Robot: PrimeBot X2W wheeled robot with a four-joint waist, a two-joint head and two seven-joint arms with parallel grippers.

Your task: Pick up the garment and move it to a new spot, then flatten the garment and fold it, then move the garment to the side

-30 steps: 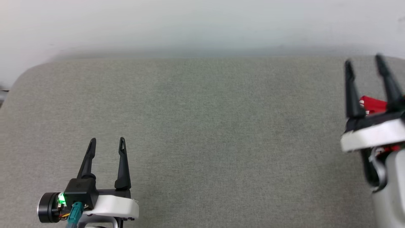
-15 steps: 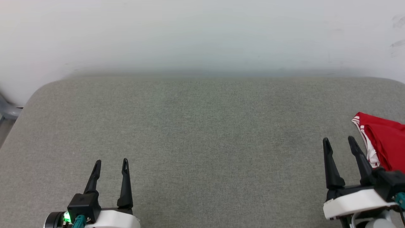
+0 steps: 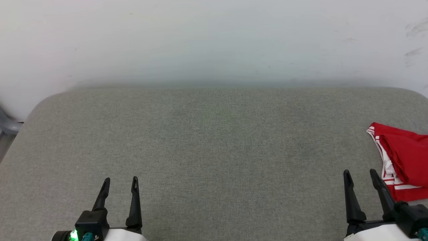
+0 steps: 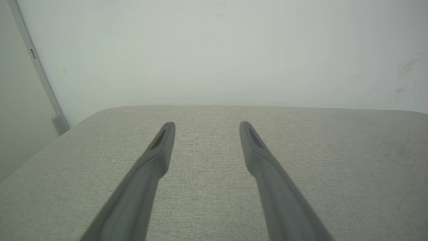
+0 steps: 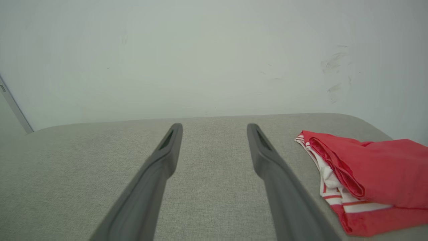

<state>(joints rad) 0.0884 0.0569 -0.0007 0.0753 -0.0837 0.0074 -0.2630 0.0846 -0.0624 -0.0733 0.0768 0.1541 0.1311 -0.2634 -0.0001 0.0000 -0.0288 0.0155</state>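
The folded red garment [image 3: 406,157] with white, red-striped trim lies at the table's far right edge, cut off by the head view's border. The right wrist view has the garment [image 5: 371,174] resting just right of the fingers. My right gripper [image 3: 360,174] stands open near the front right, a little left of the cloth and apart from it. Open too, my left gripper [image 3: 120,181] sits at the front left with nothing between its fingers. In each wrist view, the left gripper [image 4: 206,124] and the right gripper [image 5: 214,126] show bare grey cloth between their tips.
The grey fabric-covered table [image 3: 214,144] has rounded corners and butts against a pale wall [image 3: 214,40]. A grey metal part [image 3: 8,125] shows past the table's left edge.
My right gripper has drawn back from over the garment to the front right, leaving the folded cloth lying free. The head camera has tilted, shifting the whole picture downward.
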